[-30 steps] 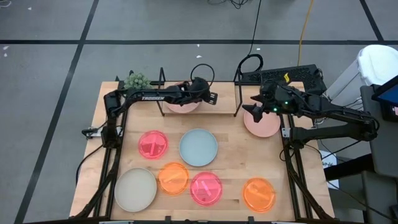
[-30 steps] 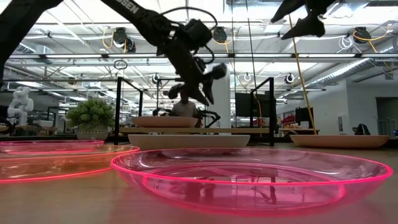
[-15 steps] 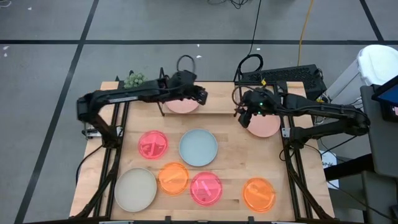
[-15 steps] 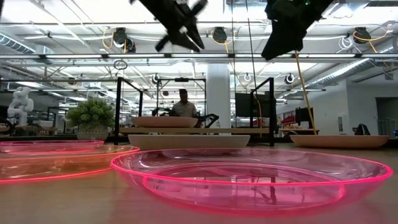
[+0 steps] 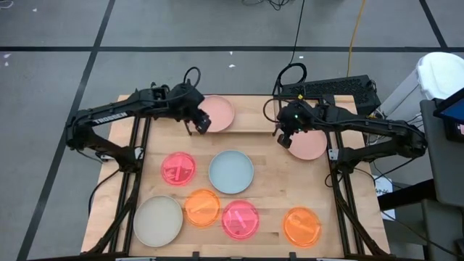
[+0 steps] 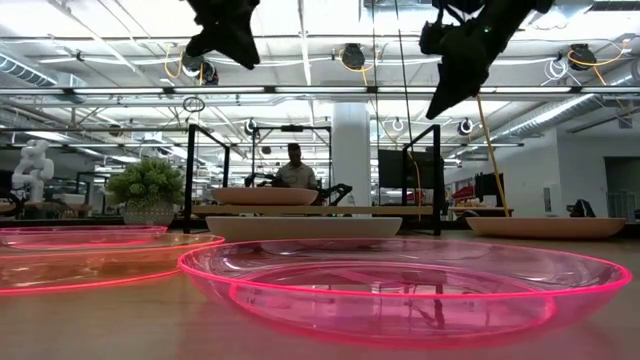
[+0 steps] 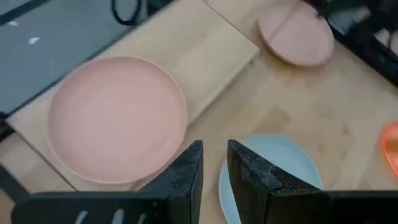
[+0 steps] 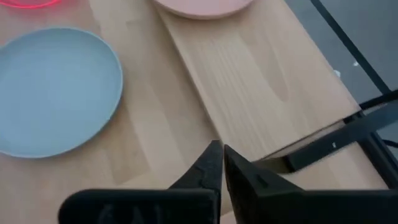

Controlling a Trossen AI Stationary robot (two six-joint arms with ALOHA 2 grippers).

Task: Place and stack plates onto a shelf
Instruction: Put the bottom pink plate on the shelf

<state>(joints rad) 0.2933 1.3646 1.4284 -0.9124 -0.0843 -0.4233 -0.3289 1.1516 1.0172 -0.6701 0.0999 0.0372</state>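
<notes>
Nearest in the low view, a neon pink plate (image 6: 405,290) is cut off by nothing; beyond, one pale pink plate (image 5: 216,114) is seen on the shelf (image 5: 254,119). Left gripper (image 5: 199,125) is held narrowly parted, empty; right gripper (image 5: 284,138) clenched, empty, above the surface (image 5: 268,181).

Pink plate (image 5: 217,113) on shelf (image 5: 250,119)

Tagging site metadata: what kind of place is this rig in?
Probably an open-plan robotics lab or workshop: exposed ceiling ducts, a person at a workstation behind the table, taped grey floor.
</notes>
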